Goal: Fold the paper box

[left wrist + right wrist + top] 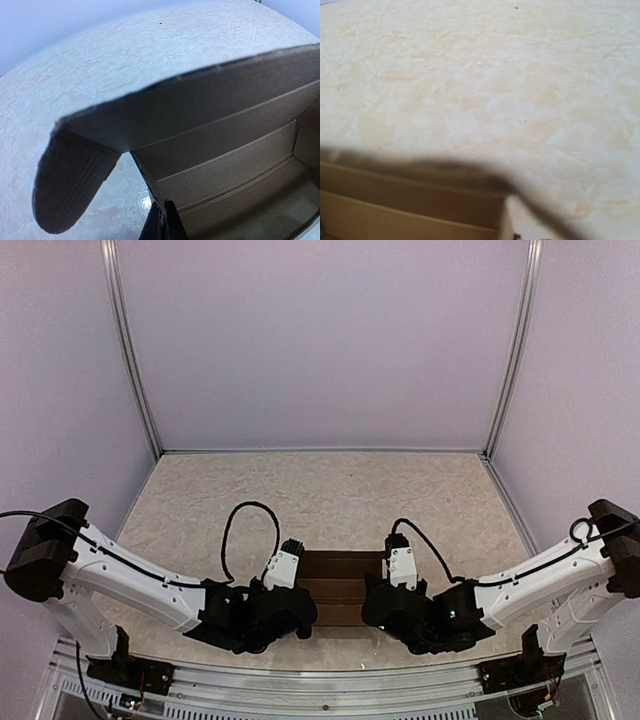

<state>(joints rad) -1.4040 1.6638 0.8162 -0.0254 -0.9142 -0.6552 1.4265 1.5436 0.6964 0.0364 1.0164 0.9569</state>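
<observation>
The paper box (340, 590) is brown cardboard and lies on the table between my two grippers, near the front edge. In the left wrist view I look into its open inside (235, 165). A lid flap (190, 100) hangs over it, ending in a rounded tab (65, 190) at the left. My left gripper (166, 225) is shut on the thin edge of the box's left wall, as the top view also places it (303, 608). My right gripper (378, 612) sits at the box's right end. The right wrist view shows the box corner (410, 210) and a blurred flap (470, 172), not the fingers.
The beige mottled table (330, 500) stretches away behind the box. Pale walls with metal posts (130, 350) close in the back and both sides. A metal rail (320, 680) carrying the arm bases runs along the near edge.
</observation>
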